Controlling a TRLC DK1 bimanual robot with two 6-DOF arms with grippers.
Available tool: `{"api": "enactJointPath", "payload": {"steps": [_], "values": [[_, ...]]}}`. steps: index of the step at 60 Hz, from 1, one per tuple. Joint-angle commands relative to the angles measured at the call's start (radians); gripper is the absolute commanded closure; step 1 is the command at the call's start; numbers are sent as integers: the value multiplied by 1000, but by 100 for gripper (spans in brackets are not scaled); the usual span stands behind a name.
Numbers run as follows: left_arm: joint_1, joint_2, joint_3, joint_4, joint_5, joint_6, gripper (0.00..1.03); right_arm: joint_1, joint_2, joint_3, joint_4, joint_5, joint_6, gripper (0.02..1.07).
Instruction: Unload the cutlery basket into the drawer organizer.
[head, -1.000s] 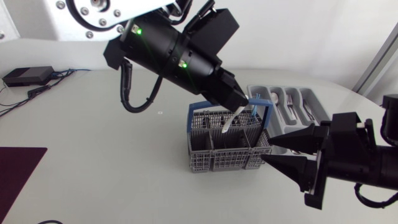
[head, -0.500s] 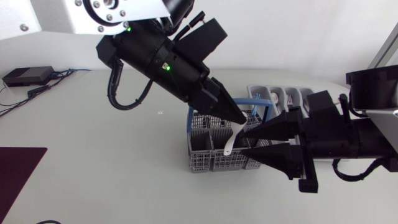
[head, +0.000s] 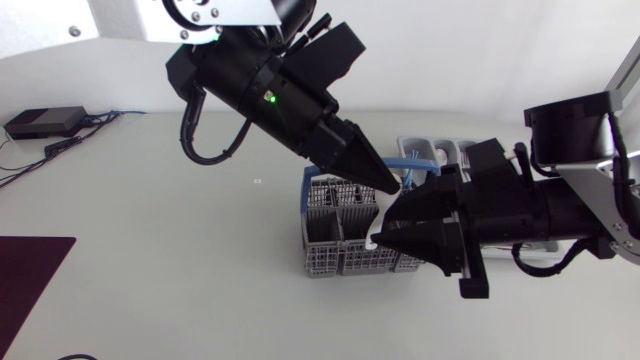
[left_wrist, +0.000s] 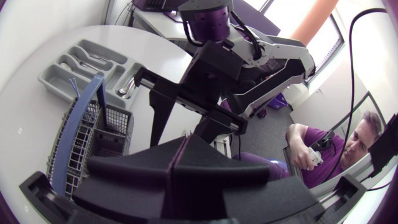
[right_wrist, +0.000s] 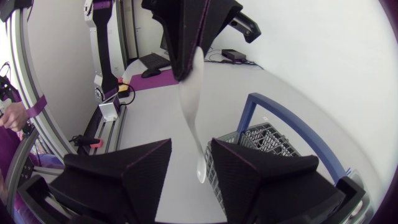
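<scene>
The grey cutlery basket (head: 345, 250) with a blue handle (right_wrist: 281, 122) stands mid-table. Above it my left gripper (head: 392, 187) is shut on the upper end of a white plastic utensil (right_wrist: 190, 93), which hangs straight down. My right gripper (head: 378, 230) comes in from the right. It is open, its fingers (right_wrist: 149, 171) flanking the utensil's lower end (head: 371, 242) with a gap on at least one side. The grey drawer organizer (left_wrist: 81, 65) lies behind the basket with some cutlery in it; in the head view my right arm hides much of it. The left wrist view shows its own fingers (left_wrist: 181, 149) pressed together.
A black box (head: 45, 122) with cables sits at the far left edge of the table. A dark purple mat (head: 28, 270) lies at the near left. The basket (left_wrist: 84, 149) holds more cutlery in its compartments.
My right arm has swung in leftward over the basket until its fingers flank the hanging utensil, and they have narrowed. The left gripper keeps its hold and has shifted slightly.
</scene>
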Motion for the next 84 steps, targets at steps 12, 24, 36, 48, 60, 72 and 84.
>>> {"api": "enactJointPath", "payload": {"steps": [12,24,36,48,60,72,84], "values": [[21,30,24,-16,28,27,97,33,-9,16,9,-4,-6,98],[33,30,27,-16,29,29,90,49,-55,8,-8,31,1,101],[41,12,61,-15,28,3,12,63,-84,13,-51,73,9,101],[128,-42,87,8,-20,-65,6,13,-147,-2,-172,119,-85,101],[142,-96,24,39,-242,-65,5,-178,-179,-22,-289,136,-275,101],[130,-154,-150,60,-497,-16,6,-481,-153,-47,-379,119,-588,101],[139,-191,-279,69,-564,20,6,-678,6,-76,-300,119,-792,101]]}}
